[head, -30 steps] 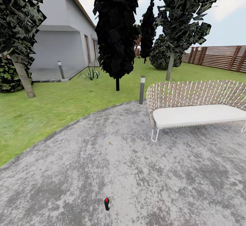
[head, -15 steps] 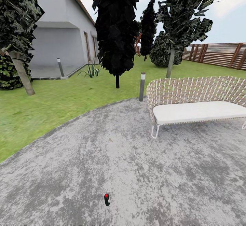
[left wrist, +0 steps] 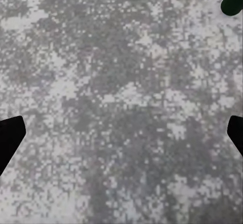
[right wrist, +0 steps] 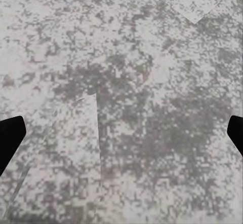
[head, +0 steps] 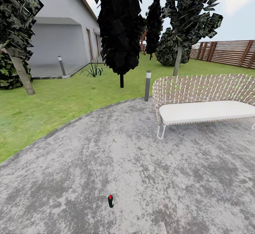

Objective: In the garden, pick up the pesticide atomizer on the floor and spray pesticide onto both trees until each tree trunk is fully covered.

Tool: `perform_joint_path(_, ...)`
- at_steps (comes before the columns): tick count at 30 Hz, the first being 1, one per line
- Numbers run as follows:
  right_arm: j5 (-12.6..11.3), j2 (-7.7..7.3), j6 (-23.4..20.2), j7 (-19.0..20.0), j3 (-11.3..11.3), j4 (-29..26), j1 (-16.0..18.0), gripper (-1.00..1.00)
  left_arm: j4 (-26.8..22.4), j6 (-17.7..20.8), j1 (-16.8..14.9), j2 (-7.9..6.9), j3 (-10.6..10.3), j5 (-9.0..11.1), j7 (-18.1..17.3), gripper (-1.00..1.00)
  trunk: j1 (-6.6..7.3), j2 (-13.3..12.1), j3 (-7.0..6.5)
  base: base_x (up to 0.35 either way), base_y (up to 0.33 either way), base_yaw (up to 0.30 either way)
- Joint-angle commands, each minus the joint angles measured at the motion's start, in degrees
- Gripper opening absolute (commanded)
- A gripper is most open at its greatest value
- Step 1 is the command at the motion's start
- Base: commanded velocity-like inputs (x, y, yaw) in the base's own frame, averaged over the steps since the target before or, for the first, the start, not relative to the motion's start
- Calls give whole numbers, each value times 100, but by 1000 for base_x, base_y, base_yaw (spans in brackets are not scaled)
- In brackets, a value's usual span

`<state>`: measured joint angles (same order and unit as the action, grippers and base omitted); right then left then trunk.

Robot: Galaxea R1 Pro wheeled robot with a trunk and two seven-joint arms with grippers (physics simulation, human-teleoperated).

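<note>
Head view shifted against a second ago: atomizer (head: 111,201) sits higher in frame, upright on floor (head: 184,177), ungrasped; camera motion, not object motion. Left claw (left wrist: 121,138) and right claw (right wrist: 121,135) spread wide, empty; approach incomplete.

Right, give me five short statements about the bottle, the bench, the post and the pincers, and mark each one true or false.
1. The bottle stands on the grey paving. True.
2. The bottle has a blue top. False: the top is red.
3. The bench stands on the lawn. False: it stands on the paving, near the curved edge.
4. A grey post stands at the edge of the paving, to the left of the bench. True.
5. The left pincer is shut on the bottle. False: its dark fingertips stand far apart over bare paving, with nothing between them.
</note>
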<state>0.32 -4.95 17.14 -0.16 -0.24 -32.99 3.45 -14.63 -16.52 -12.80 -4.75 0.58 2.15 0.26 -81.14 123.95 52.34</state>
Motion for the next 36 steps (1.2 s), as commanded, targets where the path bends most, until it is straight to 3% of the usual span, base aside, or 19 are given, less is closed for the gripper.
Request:
perform_joint_path(1, 4, 1, 17, -2, -2, 3, 2, 100, 4, -18, -3, 1, 3, 22, 0, 100, -21, 43, 33, 0, 0, 0)
perform_joint_path(5, 4, 2, 17, -2, -2, 3, 3, 100, -2, -20, -3, 1, 3, 22, 0, 100, -87, 164, 121, 0, 0, 0)
perform_joint_path(17, -1, 3, 26, -2, 1, 1, 4, 100, -20, -25, -3, -8, 3, 22, 0, 100, -87, 164, 146, 160, -31, 0)
perform_joint_path(31, 1, 3, 26, -2, -1, 3, 5, 100, -22, -22, -3, 0, 3, 23, 0, 100, -87, 164, 146, 253, -220, 2)
perform_joint_path(36, 0, 3, 26, -2, 3, 3, 3, 100, -22, -20, -3, 1, 4, 28, 0, 100, -87, 164, 146, 172, -286, 178)
